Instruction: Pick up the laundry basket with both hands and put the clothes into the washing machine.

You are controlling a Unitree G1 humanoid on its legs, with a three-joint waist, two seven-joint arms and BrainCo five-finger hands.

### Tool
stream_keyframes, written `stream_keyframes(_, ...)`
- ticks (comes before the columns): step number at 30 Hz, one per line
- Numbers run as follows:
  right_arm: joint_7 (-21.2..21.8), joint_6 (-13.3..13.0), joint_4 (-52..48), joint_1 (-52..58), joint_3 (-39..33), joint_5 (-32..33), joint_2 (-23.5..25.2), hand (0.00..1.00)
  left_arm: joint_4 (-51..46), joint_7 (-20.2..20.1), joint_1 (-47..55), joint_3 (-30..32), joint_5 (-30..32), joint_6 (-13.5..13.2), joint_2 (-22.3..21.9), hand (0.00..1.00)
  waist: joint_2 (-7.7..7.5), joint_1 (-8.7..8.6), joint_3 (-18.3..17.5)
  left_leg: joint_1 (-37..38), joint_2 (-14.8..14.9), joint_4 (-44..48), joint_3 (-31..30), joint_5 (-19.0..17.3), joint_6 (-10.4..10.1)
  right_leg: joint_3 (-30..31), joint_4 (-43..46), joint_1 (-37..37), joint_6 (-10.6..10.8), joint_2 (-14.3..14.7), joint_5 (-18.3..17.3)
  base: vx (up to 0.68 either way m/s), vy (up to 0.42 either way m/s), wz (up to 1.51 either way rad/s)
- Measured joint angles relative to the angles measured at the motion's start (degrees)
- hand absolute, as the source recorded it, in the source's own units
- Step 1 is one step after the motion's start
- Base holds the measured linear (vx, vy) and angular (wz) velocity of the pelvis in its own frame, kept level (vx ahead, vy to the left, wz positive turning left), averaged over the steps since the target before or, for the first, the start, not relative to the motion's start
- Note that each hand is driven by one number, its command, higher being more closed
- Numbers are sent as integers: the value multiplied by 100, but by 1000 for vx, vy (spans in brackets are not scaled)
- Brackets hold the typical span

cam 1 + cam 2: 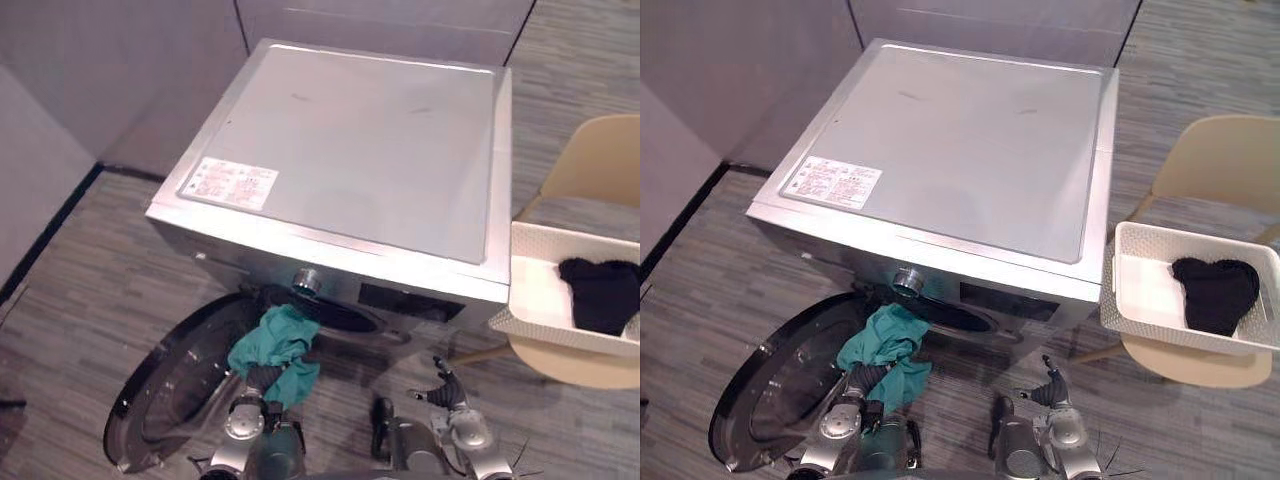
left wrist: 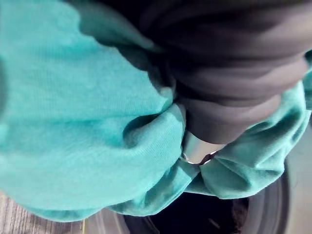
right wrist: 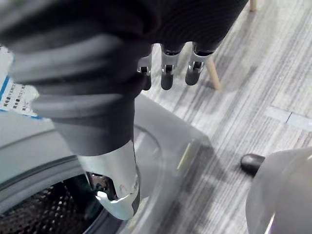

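Note:
A teal cloth (image 1: 272,342) hangs at the mouth of the silver washing machine (image 1: 350,150), over its open round door (image 1: 165,395). My left hand (image 1: 261,380) is shut on it from below; in the left wrist view the teal cloth (image 2: 83,112) is bunched around the thumb (image 2: 195,146). My right hand (image 1: 442,392) hovers low in front of the machine's right side, holding nothing, its fingers (image 3: 166,73) relaxed. The white laundry basket (image 1: 1140,300) sits on a beige chair (image 1: 1220,160) at the right, with a black garment (image 1: 1212,292) inside.
The open door juts out to the front left of the machine. Grey walls stand behind and to the left. The chair with the basket stands close to the machine's right side, over striped grey floor (image 1: 90,260). The dark drum (image 3: 44,209) shows in the right wrist view.

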Motion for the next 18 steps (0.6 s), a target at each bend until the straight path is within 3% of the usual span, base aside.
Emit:
stream_keyframes(3, -13, -5, -25, -230, -54, 35, 51, 0, -31, 35, -449, -42, -13, -4, 127, 100, -246, -37, 407, -450, -206, 591, 299, -225, 259, 343, 690, -680, 188, -256, -79, -12, 210, -42)
stream_keyframes(6, -84, 8, -73, -571, -95, 55, 40, 0, -264, 172, -760, -43, -37, 0, 182, 100, -265, -114, 881, -1074, -253, 1626, 354, -532, 360, 517, 1511, -1290, 375, -391, -217, -172, 182, -17)
stream_keyframes(7, -183, 6, -259, -671, -95, 167, 45, 0, -407, 274, -876, -41, -156, -7, 183, 100, -258, -140, 1076, -1358, -243, 2098, 373, -807, 420, 609, 1954, -1590, 437, -433, -396, -173, 141, -22)
stream_keyframes(9, -267, 6, -503, -702, -89, 280, 76, 0, -493, 386, -1004, -36, -255, -20, 153, 100, -257, -133, 1152, -1765, -151, 2721, 401, -1284, 561, 683, 2568, -2043, 493, -450, -731, -173, 106, -16)
stream_keyframes(13, -404, 7, -1086, -837, -98, 440, 162, 0, -691, 541, -1459, 53, -512, -33, 67, 100, -342, -91, 1357, -2892, 19, 4293, 315, -1914, 611, 822, 4071, -3202, 526, -537, -1275, -204, 59, -2)
stream_keyframes(18, -692, -22, -2112, -1100, -92, 607, 429, 0, -1235, 865, -2147, 280, -840, -31, -167, 100, -469, -77, 1550, -4454, 294, 5809, 20, -2276, 578, 833, 5505, -4695, 425, -468, -1605, -166, -39, -2)
